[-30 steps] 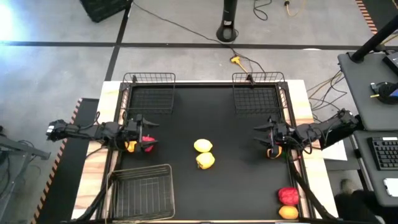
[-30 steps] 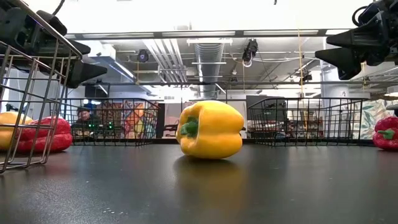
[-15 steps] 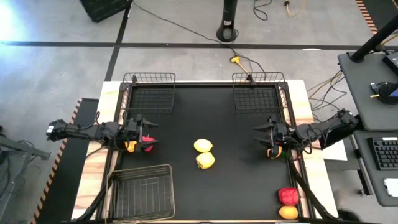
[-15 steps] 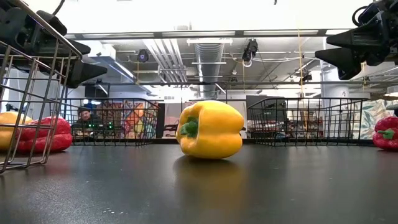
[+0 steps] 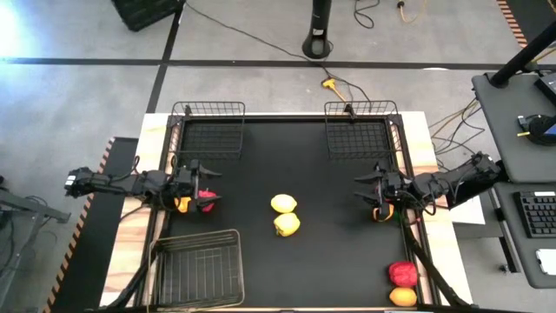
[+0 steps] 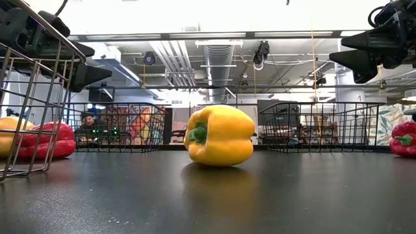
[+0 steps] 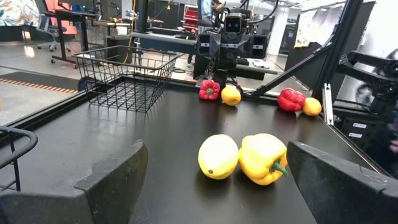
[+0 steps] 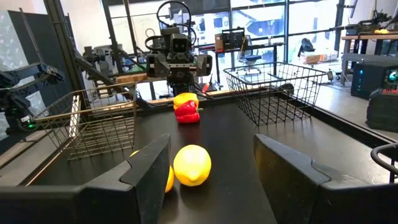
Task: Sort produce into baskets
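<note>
1. The high view alone shows all three baskets: one at the table's far left [image 5: 208, 129], one at the far right [image 5: 360, 129], one at the near left corner [image 5: 198, 268]; the low view shows a yellow bell pepper [image 6: 219, 135] mid-table, with the round yellow fruit behind it hidden.
2. The left gripper [image 5: 207, 183] waits at the left edge, fingers spread wide and empty, above a red pepper [image 5: 207, 201] and an orange fruit [image 5: 182, 204]; the right gripper [image 5: 365, 188] hovers at the right edge, fingers partly apart, gripping nothing, beside another orange fruit [image 5: 380, 213].
3. The yellow fruit [image 5: 283, 203] and yellow pepper lie touching at the centre, well apart from both grippers.
4. A red pepper [image 5: 401, 274] and an orange fruit [image 5: 402, 296] sit at the near right corner; the left wrist view shows a further red pepper [image 7: 209, 89] under the right arm, hidden from above.
</note>
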